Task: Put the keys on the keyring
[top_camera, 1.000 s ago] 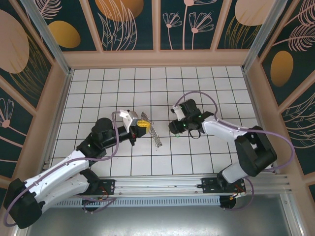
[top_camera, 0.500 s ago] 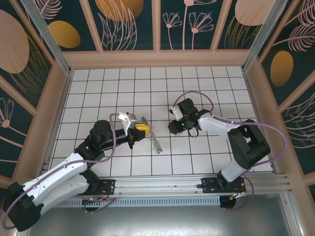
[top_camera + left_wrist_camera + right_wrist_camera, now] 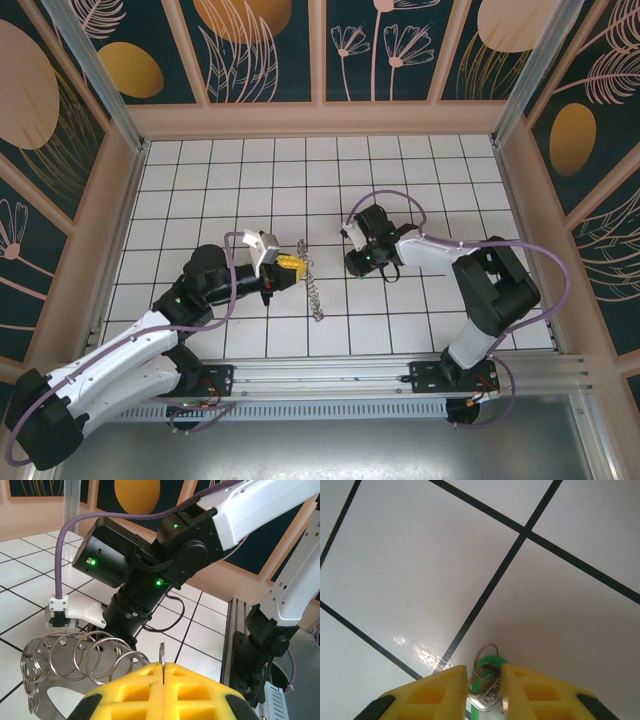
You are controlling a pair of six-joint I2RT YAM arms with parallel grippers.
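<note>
The left gripper (image 3: 288,263) has its yellow fingers (image 3: 200,685) pressed together on a thin metal edge of the keyring (image 3: 85,655), whose silvery rings trail toward 5 o'clock in the top view. At its 3 o'clock, the right gripper (image 3: 484,672) points down at the table (image 3: 395,580), its fingers narrowly flanking the keys (image 3: 487,692). Whether they pinch the green-headed key cannot be told.

Yellow right pincer (image 3: 484,674), green-and-silver keys (image 3: 487,696), silvery keyring (image 3: 312,290), white table (image 3: 200,170) with black grid
</note>
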